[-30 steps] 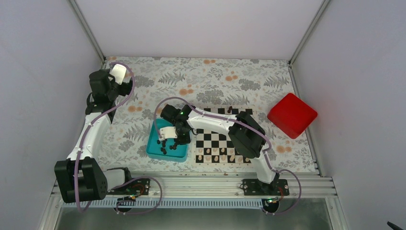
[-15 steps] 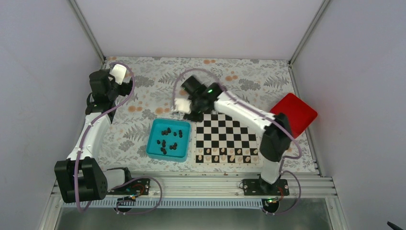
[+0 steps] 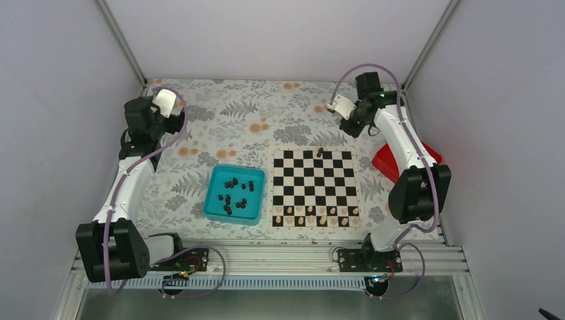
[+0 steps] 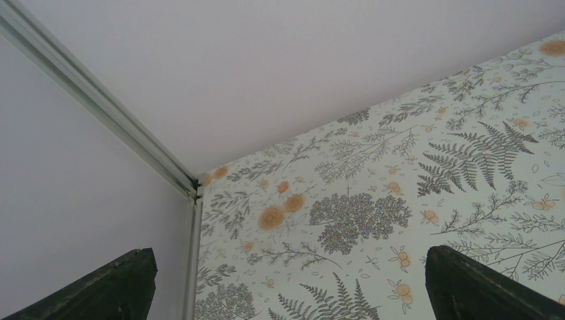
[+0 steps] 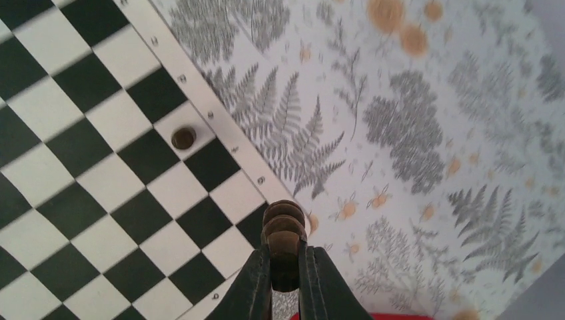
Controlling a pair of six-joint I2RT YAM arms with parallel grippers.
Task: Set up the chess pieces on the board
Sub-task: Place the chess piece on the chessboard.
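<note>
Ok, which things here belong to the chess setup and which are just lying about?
Job: board; pale pieces already on the board; dark pieces in teal tray; one dark piece gripped by right hand.
Lying about: red box.

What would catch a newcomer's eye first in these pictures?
The right claw stands out, raised beyond the far right corner of the board and pinching a dark chess piece. Next comes the chequered board in the middle of the table, with two rows of pale pieces along its near edge and a lone dark piece on its far row. Left of it sits a teal tray holding loose dark pieces.
</note>
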